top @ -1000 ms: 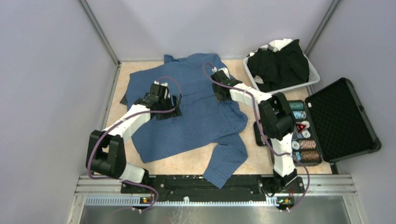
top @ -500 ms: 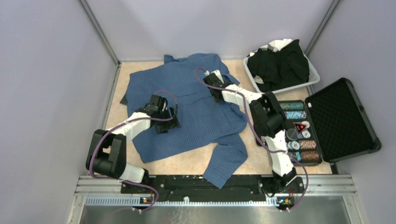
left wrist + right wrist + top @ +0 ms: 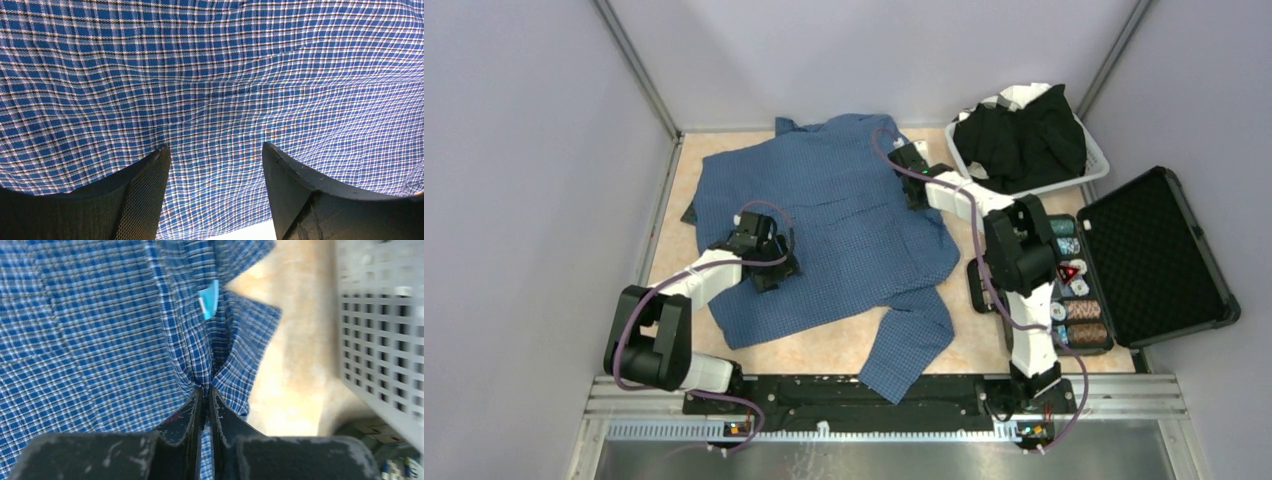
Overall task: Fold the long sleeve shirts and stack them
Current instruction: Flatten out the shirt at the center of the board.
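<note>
At the left of the bench (image 3: 819,352), my left end effector (image 3: 767,262) hung low over the blue checked shirt (image 3: 854,225). Its fingers were spread wide, and the wrist view showed nothing but checked cloth in the gap between them. Over the last second it had drawn back from the middle of the garment toward the shirt's near left part. The shirt lay spread mostly flat across the middle of the bench, collar at the far side, one sleeve trailing toward the near edge. Further right, my right end effector (image 3: 911,166) was closed narrow on a pinch of the shirt's edge near the collar, just below a small light-blue label (image 3: 210,299). It had stayed almost in place and was only now closing on that pinched cloth. I judged this to be spreading and straightening, with no fold made yet. The black shirts (image 3: 1024,140) sat heaped in the basket at the far right, not yet handled, and the hard case (image 3: 1154,255) lay open beside it.
</note>
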